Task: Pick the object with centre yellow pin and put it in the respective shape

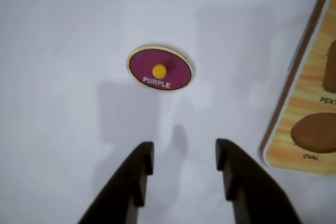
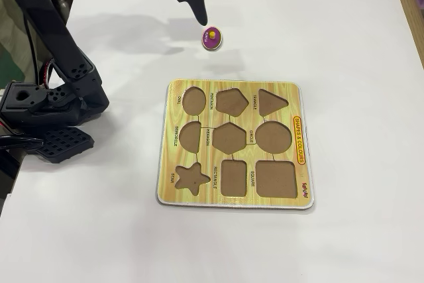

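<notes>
the tool (image 1: 184, 156) is held part open just short of the purple oval piece (image 1: 159, 68), left flat on the tabletop (image 1: 63, 35) for its yellow pin (image 1: 159, 70) to be gripped.

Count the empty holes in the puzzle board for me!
9 in the puzzle board, three rows of three: oval, pentagon, triangle; semicircle, hexagon, circle; star, rectangle, square. None hidden.

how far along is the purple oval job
Nothing is placed yet: every slot in the board, the oval slot included, is empty. In hand: the open gripper hangs near the purple oval, which lies on the table untouched. Left: grasp its yellow pin, carry and seat it.
</notes>
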Robot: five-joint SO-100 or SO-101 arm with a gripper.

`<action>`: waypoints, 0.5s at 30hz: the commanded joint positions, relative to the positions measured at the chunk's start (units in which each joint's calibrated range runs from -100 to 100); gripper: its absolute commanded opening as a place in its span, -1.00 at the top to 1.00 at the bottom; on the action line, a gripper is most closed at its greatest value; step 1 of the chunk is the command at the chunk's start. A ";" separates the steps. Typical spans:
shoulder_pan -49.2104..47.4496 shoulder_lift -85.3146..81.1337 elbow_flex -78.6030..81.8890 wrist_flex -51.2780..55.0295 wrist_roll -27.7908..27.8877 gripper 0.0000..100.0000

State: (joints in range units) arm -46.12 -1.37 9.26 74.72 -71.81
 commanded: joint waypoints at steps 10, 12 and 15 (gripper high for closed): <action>0.32 10.16 -12.59 -0.82 -4.86 0.72; 0.51 12.50 -13.67 -0.82 -4.86 0.72; 0.51 14.09 -13.85 -1.95 -4.86 0.72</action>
State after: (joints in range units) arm -46.12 12.46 -1.35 74.72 -76.39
